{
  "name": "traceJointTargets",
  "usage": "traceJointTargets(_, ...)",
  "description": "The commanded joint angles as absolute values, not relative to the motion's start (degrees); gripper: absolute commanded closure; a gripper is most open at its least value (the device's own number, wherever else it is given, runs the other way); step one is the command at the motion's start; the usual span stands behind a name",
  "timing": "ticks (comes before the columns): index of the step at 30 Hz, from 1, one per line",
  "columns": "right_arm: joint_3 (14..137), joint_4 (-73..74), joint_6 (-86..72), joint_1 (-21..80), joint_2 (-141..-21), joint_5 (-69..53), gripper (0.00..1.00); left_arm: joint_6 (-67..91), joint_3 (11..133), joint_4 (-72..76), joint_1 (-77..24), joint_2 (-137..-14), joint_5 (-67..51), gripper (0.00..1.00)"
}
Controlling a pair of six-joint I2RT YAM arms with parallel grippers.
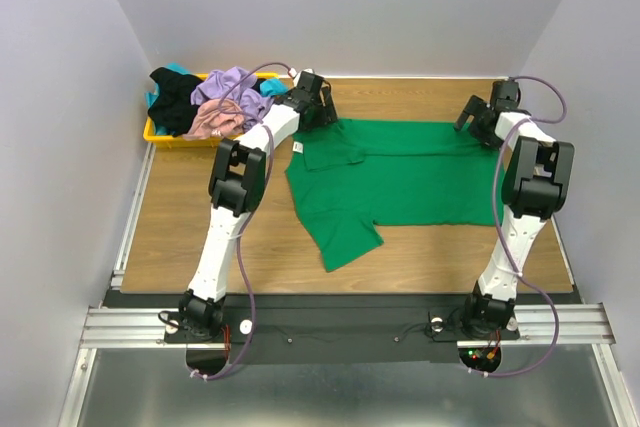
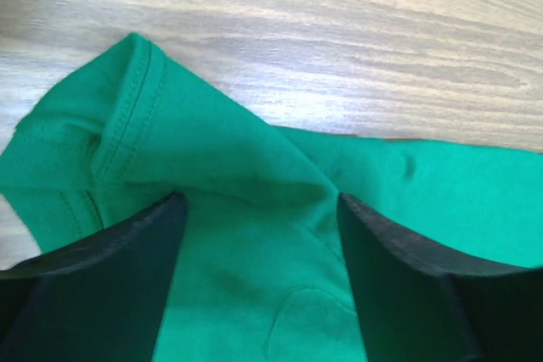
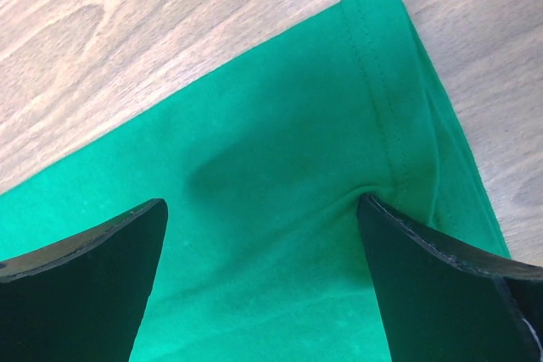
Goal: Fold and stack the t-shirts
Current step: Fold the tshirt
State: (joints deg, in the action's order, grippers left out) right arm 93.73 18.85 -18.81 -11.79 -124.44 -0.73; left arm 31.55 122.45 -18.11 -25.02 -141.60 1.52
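A bright green t-shirt (image 1: pixel 400 182) lies spread on the wooden table, partly folded, one sleeve pointing toward the near edge. My left gripper (image 1: pixel 318 109) is open, low over the shirt's far left corner by the sleeve hem (image 2: pixel 136 108); green cloth (image 2: pixel 254 277) lies between its fingers. My right gripper (image 1: pixel 478 117) is open over the far right corner, its fingers spread apart over the cloth. Lavender (image 1: pixel 236 87), dusty pink (image 1: pixel 214 119), black (image 1: pixel 175 97) and teal (image 1: pixel 176 70) shirts lie heaped in the yellow tray.
The yellow tray (image 1: pixel 156 134) stands at the far left corner of the table (image 1: pixel 200 237). Grey walls close in the back and both sides. Bare wood shows beyond the shirt in both wrist views (image 2: pixel 339 31) (image 3: pixel 127 31).
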Motion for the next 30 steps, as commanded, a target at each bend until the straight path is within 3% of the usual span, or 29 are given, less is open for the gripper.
traceJointTargets(1, 94.3, 23.4, -17.5, -12.2, -119.1, -4.2, 0.0, 28.9, 127.0, -21.4, -24.9, -136.1, 1.8, 0.15)
traceJointTargets(5, 87.1, 23.6, -18.5, -12.2, -107.4, -2.6, 0.0, 29.0, 120.5, -21.4, -26.1, -124.9, 5.4, 0.15)
traceJointTargets(13, 56.0, 23.6, -31.5, -12.2, -80.4, 4.1, 0.0, 37.0, 76.1, -13.8, -35.2, -95.7, 10.5, 0.14)
traceJointTargets(19, 43.2, 23.6, -33.5, -12.2, -63.7, 4.2, 0.0, 47.4, 49.6, -11.4, -47.3, -79.6, 12.1, 0.14)
traceJointTargets(25, 38.0, 23.9, -33.0, -12.2, -54.2, 6.3, 0.0, 58.2, 38.7, -18.0, -59.8, -71.8, 13.5, 0.14)
traceJointTargets(30, 36.8, 24.0, -33.5, -12.2, -53.7, 9.6, 0.0, 58.6, 36.6, -15.1, -63.5, -74.8, 9.0, 0.16)
